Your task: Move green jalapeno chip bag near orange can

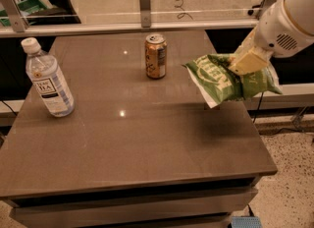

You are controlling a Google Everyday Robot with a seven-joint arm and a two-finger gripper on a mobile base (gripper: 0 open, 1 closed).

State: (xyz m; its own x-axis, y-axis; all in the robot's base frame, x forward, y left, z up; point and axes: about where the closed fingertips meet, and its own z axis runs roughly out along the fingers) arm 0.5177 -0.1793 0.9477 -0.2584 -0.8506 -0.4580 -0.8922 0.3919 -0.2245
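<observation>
Hand (pixel 248 61) clamped on green jalapeno chip bag (pixel 223 77), held clear of surface (pixel 147 138); orange can (pixel 156 56) stands beyond bag's free end.

Bare brown counter (pixel 147 143) between clear plastic bottle (pixel 48 82) at left and orange-and-tan aluminium can (pixel 156 56) at back centre, open gap right of can, gripper (pixel 248 61) holding crinkly light-green chip bag (pixel 223 78) aloft over right edge.
</observation>
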